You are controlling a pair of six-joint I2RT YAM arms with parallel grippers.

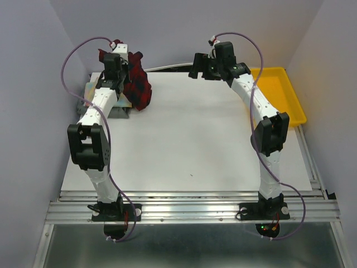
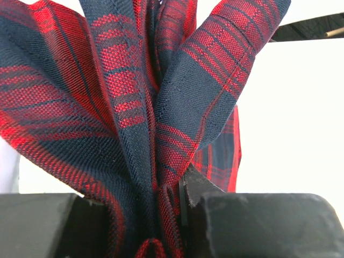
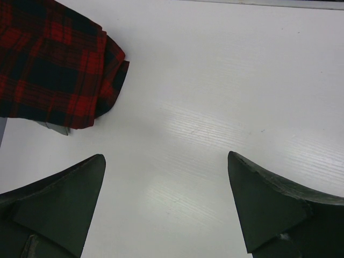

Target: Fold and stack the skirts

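Bottom of the top view: both arm bases sit bolted on a ribbed aluminium rail (image 1: 189, 207). The white table (image 1: 195, 139) runs up the frame from there.

Upper centre-right, top view: right end effector (image 3: 166, 161), jaws spread fully wide, holding nothing. In its wrist view only white table shows between the two dark fingers (image 3: 59, 207).

Upper left, top view: left end effector (image 2: 164, 209), jaws drawn narrow and pinched on the red-and-dark plaid cloth skirt (image 1: 138, 85). In the left wrist view, folds of plaid fan upward from the pinch and fill most of the frame. From above, the skirt hangs bunched from the grip, just right of the left arm. In the right wrist view the same plaid fills the upper left corner, with a sliver of grey cloth at its lower edge.

Under the left arm, upper left of the top view: pastel floral cloth skirt (image 1: 89, 92) lying at the table's far left corner. The plain grey pleated cloth skirt (image 1: 119, 110) is under it, showing at the left and along the near side.

Upper right of the top view: yellow plastic tray (image 1: 287, 95) beside the table's far right edge, well apart from the skirts.
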